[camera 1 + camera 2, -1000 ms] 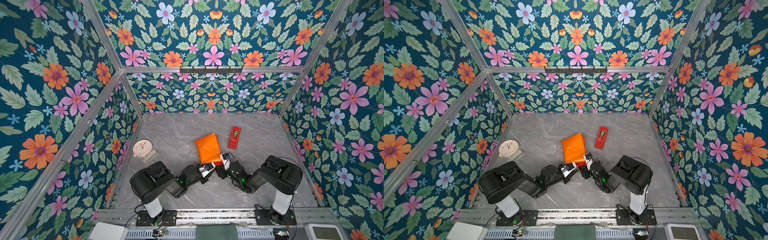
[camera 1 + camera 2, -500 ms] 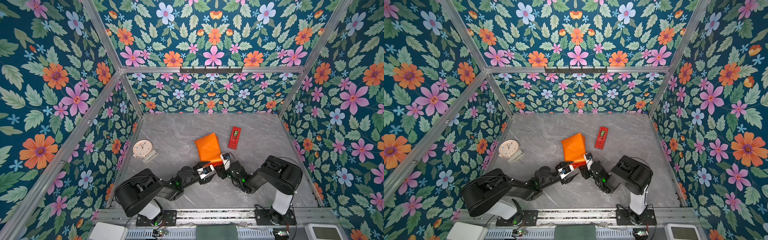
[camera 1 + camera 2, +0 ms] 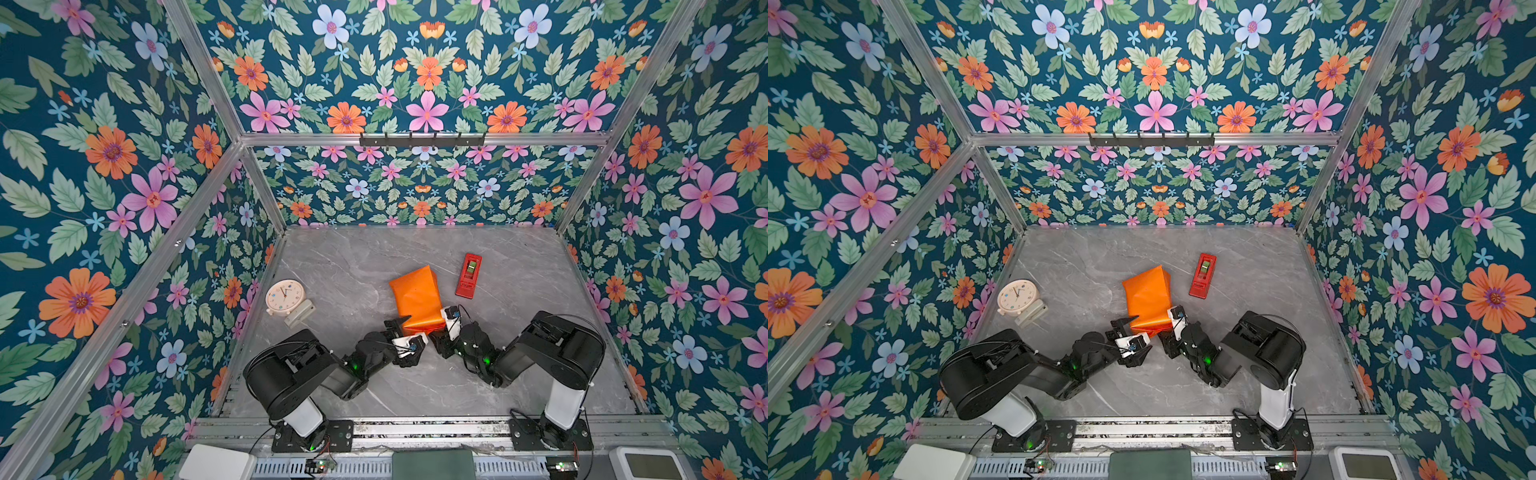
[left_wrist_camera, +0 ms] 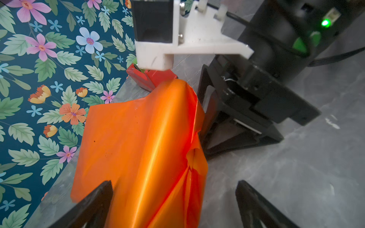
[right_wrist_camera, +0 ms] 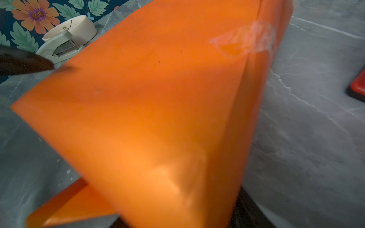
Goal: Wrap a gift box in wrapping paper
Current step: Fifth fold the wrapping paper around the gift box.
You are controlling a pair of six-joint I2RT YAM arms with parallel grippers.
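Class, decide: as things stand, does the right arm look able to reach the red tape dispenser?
Probably yes: bare table lies between the right tool and the tape dispenser, but that tool seems clamped on the wrapping paper.

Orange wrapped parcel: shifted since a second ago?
No. The wrapping paper keeps the same place and angle beside the red tape dispenser in both top views.

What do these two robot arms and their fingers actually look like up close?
Both the left arm and right arm are black, with bulky rounded joints and a white lower segment on a black base plate. Small green lights glow near the wrists, and thin black cables loop along them. Each ends in a white camera bracket and black, pointed triangular fingers.
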